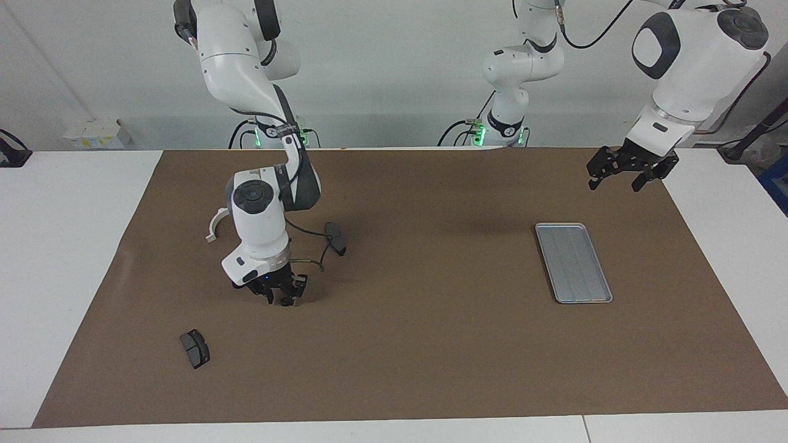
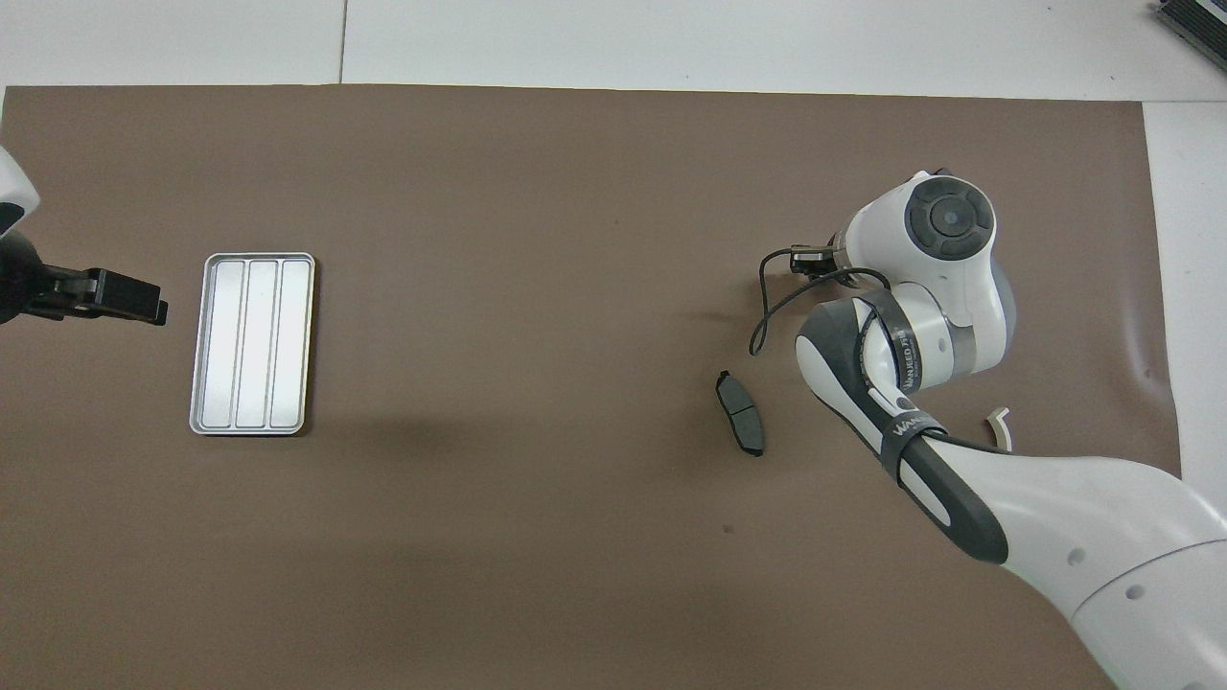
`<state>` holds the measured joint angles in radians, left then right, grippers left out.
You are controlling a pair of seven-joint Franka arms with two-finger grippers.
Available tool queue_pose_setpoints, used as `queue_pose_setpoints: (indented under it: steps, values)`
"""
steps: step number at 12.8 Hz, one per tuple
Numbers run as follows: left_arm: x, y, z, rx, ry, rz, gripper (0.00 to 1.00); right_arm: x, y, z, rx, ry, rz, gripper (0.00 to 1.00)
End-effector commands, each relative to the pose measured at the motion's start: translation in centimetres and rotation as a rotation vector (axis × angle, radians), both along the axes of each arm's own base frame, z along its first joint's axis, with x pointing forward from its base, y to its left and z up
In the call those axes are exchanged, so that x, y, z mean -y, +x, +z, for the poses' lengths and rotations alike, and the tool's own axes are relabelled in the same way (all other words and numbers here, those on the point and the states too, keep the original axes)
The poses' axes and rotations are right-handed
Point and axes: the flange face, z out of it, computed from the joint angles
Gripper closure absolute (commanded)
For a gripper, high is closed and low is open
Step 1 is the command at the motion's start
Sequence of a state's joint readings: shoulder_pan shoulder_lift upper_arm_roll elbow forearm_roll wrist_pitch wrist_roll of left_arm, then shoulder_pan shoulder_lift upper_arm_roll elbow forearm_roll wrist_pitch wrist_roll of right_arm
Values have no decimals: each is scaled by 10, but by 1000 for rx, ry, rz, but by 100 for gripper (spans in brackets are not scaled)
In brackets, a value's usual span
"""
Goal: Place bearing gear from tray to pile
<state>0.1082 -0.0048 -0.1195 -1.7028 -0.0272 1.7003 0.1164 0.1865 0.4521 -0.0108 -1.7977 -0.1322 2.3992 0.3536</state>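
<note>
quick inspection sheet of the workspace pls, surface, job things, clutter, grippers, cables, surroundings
surface: brown mat over a white table.
job's things: metal tray toward the left arm's end, nothing in it; white half-ring bracket partly hidden by the right arm; one brake pad beside that arm, another farther from the robots; no gear visible.
clutter: nothing seen.
grippers: right gripper low over the mat among the pile; left gripper open, waiting in the air at the mat's edge near the tray.
cables: thin black loop at the right wrist.
surroundings: white wall; small white box on the table's edge.
</note>
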Motion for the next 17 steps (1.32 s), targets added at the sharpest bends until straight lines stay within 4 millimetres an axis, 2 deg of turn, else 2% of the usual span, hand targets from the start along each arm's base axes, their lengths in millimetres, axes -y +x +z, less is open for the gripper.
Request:
queue_pose_setpoints:
  steps: [1,5,8,11,14,17]
  values:
    - [18,-7,2,14,5,0,0,19,-5,41,40,11,-1,0]
    - [24,-8,2,9,6,-3,0,34,-27,112,0,-9,-26,0]
    - [22,-8,2,12,6,2,0,37,-50,173,-18,71,-71,0]
    - [18,-7,2,12,6,9,0,61,-72,233,-60,63,-60,0]
    - [14,-7,2,14,6,17,0,93,-85,274,-79,52,-39,0]
    - [13,-6,3,15,6,17,0,111,-90,305,-124,50,-67,0]
